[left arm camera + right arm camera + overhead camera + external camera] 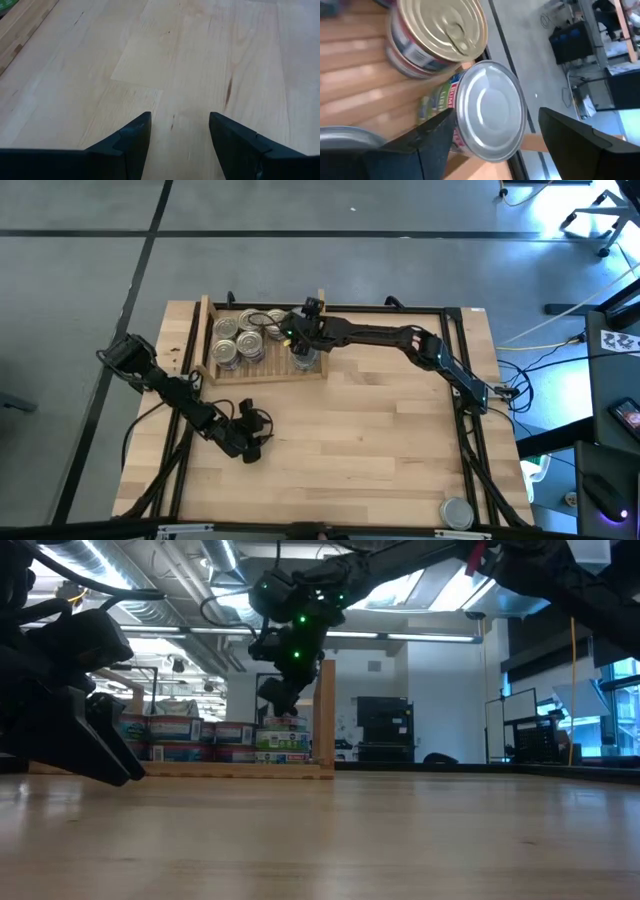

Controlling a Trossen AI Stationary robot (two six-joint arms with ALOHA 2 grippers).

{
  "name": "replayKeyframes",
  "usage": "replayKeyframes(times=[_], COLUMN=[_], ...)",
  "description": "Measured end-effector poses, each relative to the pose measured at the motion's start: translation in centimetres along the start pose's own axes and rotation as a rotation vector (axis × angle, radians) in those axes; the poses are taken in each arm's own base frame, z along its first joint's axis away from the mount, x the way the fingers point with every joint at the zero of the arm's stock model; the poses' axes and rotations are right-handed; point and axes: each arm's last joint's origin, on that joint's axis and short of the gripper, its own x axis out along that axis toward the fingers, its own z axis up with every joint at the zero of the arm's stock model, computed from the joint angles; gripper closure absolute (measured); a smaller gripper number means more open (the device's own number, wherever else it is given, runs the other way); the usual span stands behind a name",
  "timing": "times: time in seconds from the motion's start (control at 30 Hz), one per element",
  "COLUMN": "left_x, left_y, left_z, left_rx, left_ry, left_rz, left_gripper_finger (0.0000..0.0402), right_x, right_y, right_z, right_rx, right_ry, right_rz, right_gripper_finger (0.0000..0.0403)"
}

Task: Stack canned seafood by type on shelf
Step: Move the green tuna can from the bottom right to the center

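Reaching over the shelf's [207, 340] right end, right gripper [492, 130] with fingers spread either side of a grey-topped tin [487, 112], seemingly not yet clamped, beside a gold-topped tin [440, 30]; left gripper [177, 142] open, empty, waiting over bare table [200, 60].

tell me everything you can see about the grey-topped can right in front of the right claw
The grey-topped can is a short round metal tin with a plain dull lid pressed in concentric rings and a green, red and white label. It sits at the shelf's right end, beside a golden pull-tab can. The right claw straddles it, one finger each side; contact is unclear.
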Motion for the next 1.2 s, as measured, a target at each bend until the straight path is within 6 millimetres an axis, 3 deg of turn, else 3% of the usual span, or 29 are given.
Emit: replayKeyframes(times=[0.3,0.47,0.63,0.77,0.97,1.2], left_x=[0.0,0.0,0.0,0.0,0.1,0.5], left_y=[0.0,0.0,-0.1,-0.4,-0.6,-0.1], left_z=[0.0,0.0,0.2,0.6,1.4,1.8], left_rx=[0.001,0.001,0.037,0.044,0.037,0.026], left_ry=[0.000,0.000,-0.014,-0.048,-0.099,-0.103], left_rz=[0.000,0.000,-0.009,-0.031,-0.051,-0.028], left_gripper_finger=[0.0204,0.0204,0.0204,0.0204,0.0204,0.0204], right_x=[-0.2,-2.4,-9.8,-15.9,-23.9,-30.2], right_y=[0.7,1.8,3.3,6.5,11.4,16.0], right_z=[0.4,1.0,3.5,3.4,-0.1,-6.3], right_rx=[-0.004,-0.050,-0.090,-0.207,-0.357,-0.391], right_ry=[-0.043,-0.051,-0.173,-0.205,-0.094,0.160], right_rz=[0.068,0.077,0.177,0.264,0.373,0.382], right_gripper_finger=[0.0116,0.0116,0.0116,0.0116,0.0159,0.0304])
